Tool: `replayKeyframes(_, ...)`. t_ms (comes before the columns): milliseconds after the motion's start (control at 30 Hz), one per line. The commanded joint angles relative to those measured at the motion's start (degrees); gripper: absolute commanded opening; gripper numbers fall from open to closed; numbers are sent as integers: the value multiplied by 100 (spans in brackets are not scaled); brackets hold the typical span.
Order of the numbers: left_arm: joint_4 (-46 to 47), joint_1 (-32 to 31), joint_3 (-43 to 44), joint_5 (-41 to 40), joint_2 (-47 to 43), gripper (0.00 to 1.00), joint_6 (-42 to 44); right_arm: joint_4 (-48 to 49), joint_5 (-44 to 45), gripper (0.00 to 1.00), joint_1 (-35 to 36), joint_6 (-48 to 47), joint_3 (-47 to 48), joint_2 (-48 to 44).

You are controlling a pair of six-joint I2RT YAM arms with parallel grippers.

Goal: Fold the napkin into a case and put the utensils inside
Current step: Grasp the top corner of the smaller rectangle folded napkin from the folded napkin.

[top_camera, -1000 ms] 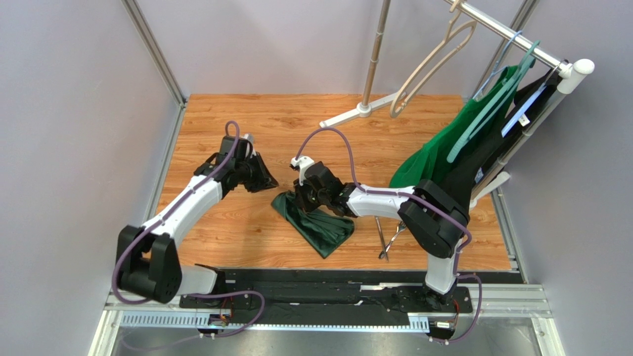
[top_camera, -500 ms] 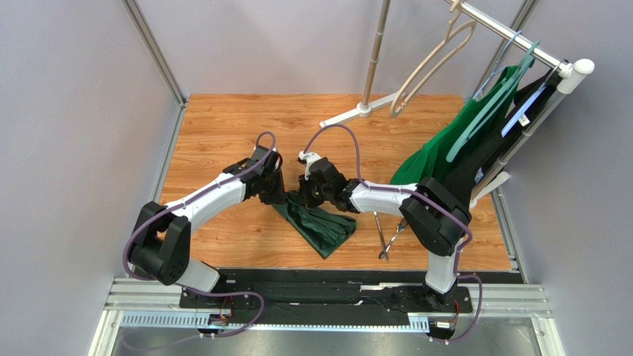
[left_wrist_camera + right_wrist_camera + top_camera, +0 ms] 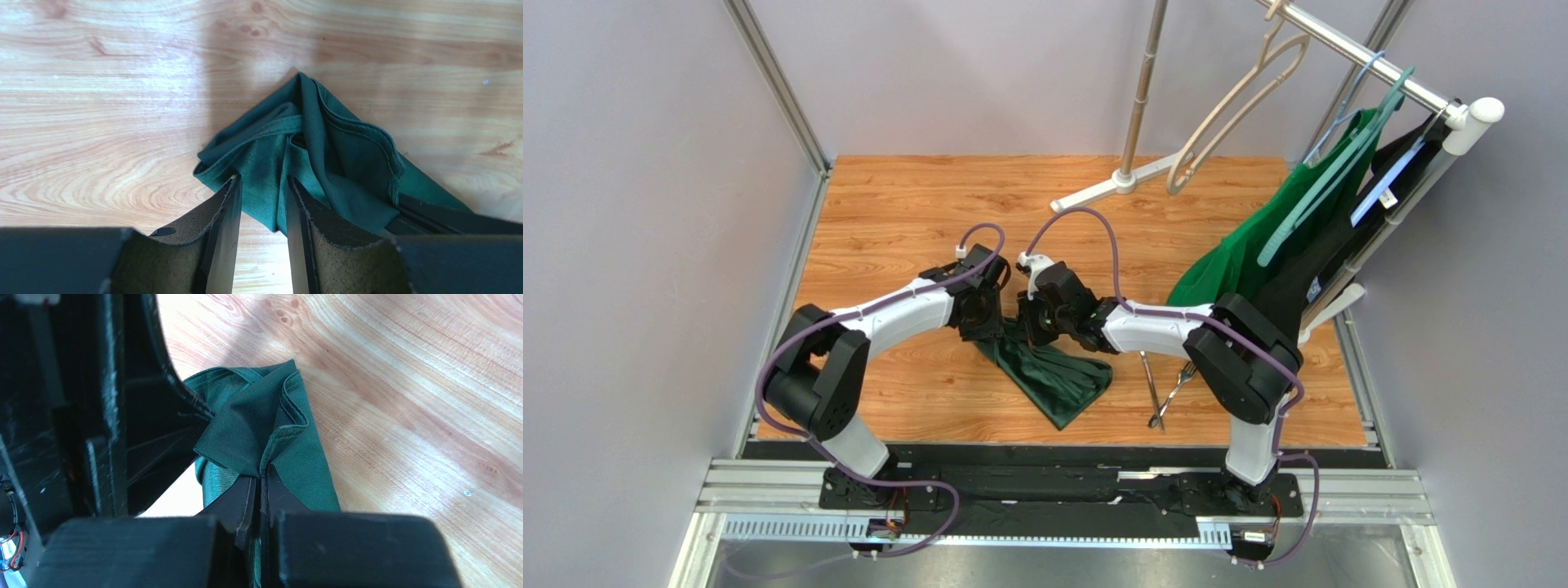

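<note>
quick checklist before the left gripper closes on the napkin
1. right gripper pinching a napkin fold: ok
2. left gripper jaws apart with a cloth edge between them: ok
3. left jaws clamped on the cloth: not ok
4. number of layers between the left jaws: cannot tell
5. utensils lying off the cloth on the table: ok
6. napkin flat and folded into a neat case: not ok, bunched
</note>
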Motion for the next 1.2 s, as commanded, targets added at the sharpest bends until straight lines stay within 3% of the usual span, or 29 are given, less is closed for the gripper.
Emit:
replayKeyframes(0,-8,-29,329,-347,142,40,-15,219,-83,0,-10,62,-28,-211)
replayKeyframes(167,9,-55,444,-224,309,29,-24,175,-100,0,-10,53,7,-193)
replayKeyframes(367,53,-152,461,-101,449,32,-6,175,-135,0,-2,45,42,-184)
replayKeyframes(467,36,-152,514,-22,467,13,-6,175,-258,0,-10,36,86,-132)
replayKeyframes(500,27,-152,523,30,441,2,11,140,-337,0,-10,18,95,-123)
replayKeyframes(533,-25,-152,575,135,389,0,-6,105,-372,0,-10,-8,130,-114)
replayKeyframes(667,193,-117,479,767,12,0,46,-27,-636,0,-10,-43,262,-79)
replayKeyframes(800,842,76,103,1909,-104,0,-120,-72,-1075,0,-10,97,438,96)
replayKeyframes(1167,1046,226,-312,1868,-403,0,20,1261,-1576,0,-28,1011,-18,791)
